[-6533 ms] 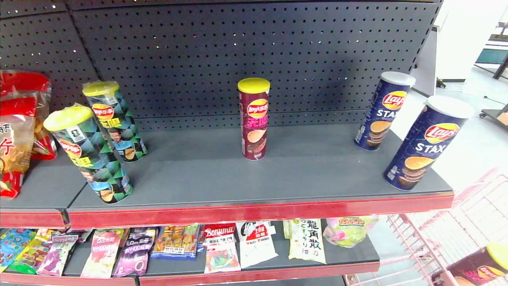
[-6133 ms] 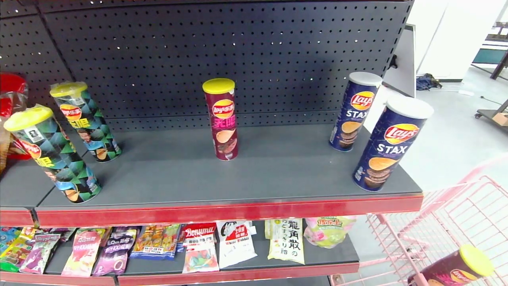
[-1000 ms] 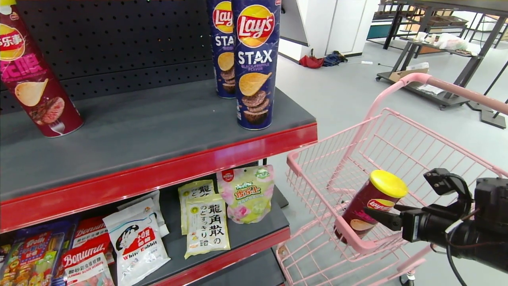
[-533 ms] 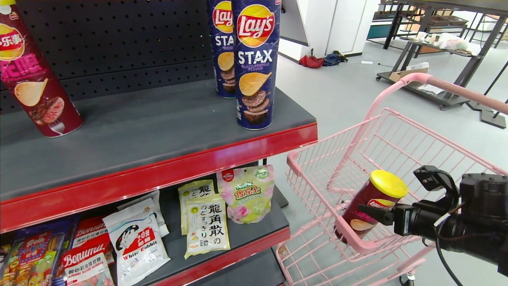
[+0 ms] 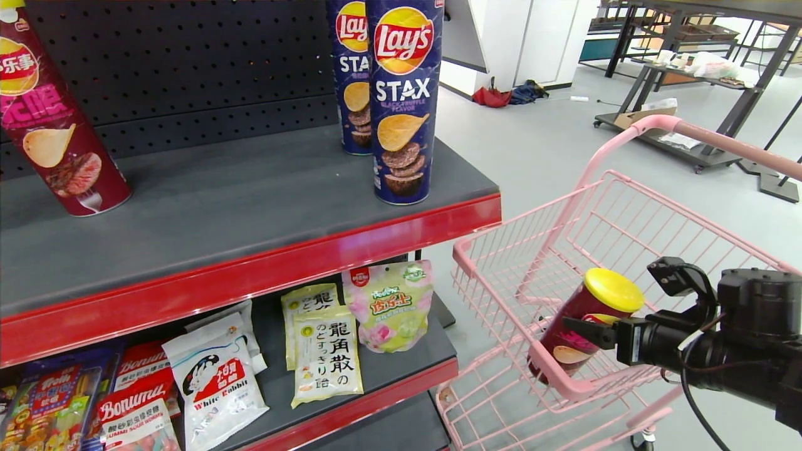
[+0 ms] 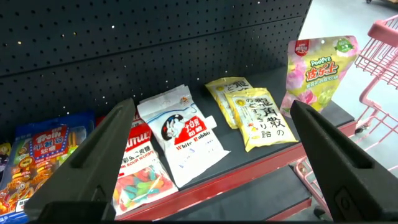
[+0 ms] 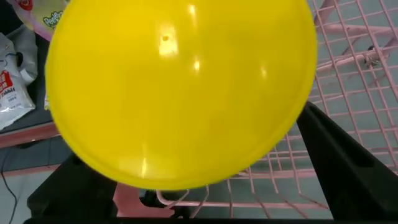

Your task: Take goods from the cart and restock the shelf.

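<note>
Chip can point(image 5: 579, 310): maroon tube, yellow lid, leaning in the pink cart point(image 5: 501, 310) at 4 o'clock. Probably light, stiff, dentable; take mid-body. Right gripper point(image 5: 583, 331) spread around it, unclenched.

Brightly, evenly lit from overhead. Streaked with glare along the red shelf edge point(image 5: 263, 269); dotted with small white highlights on the yellow lid point(image 7: 180, 87), close and soft in the right wrist view. Dimmer beneath, over the snack bags point(image 5: 326, 351). Stretched by wide-angle distortion toward the head view's edges, tilting the maroon chip can point(image 5: 50, 125) far left.
</note>
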`<state>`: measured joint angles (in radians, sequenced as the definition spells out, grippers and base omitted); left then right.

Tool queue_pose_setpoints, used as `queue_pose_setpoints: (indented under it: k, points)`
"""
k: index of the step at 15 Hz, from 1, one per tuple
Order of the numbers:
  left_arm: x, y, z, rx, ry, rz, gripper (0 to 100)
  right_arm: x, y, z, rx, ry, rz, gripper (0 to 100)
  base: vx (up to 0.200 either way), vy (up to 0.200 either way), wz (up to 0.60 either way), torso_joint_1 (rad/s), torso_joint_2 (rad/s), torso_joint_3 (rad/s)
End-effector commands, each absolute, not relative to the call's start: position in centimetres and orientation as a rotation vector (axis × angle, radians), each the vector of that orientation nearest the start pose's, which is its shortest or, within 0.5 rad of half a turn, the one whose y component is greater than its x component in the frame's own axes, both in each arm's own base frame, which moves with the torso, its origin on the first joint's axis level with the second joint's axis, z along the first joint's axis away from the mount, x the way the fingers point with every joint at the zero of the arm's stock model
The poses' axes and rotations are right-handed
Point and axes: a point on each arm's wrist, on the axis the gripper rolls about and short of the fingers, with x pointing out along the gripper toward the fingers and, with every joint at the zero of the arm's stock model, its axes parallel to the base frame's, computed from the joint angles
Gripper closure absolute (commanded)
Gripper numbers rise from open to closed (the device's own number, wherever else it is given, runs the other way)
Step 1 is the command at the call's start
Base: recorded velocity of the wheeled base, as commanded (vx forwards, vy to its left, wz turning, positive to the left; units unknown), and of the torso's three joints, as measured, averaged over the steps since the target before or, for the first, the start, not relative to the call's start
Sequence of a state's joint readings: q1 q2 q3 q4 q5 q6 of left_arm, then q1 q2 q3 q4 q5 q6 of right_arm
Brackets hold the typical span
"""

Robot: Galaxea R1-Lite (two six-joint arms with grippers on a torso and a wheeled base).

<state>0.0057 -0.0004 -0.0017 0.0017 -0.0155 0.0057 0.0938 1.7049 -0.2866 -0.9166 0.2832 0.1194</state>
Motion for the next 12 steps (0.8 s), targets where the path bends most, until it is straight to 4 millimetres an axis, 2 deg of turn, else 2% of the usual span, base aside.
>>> queue_pose_setpoints:
  k: [1, 12]
  points:
    - [-2.3, 0.0, 7.6, 0.006, 0.0, -0.009, 0, 23.3, 2.9, 8.7, 0.163, 0.521, 0.341, 0, 0.0, 0.0, 0.0, 0.0, 0.0, 0.0]
    - [-2.3, 0.0, 7.6, 0.006, 0.0, -0.009, 0, 24.6, 3.2, 8.7, 0.161, 0.505, 0.348, 0, 0.0, 0.0, 0.0, 0.0, 0.0, 0.0]
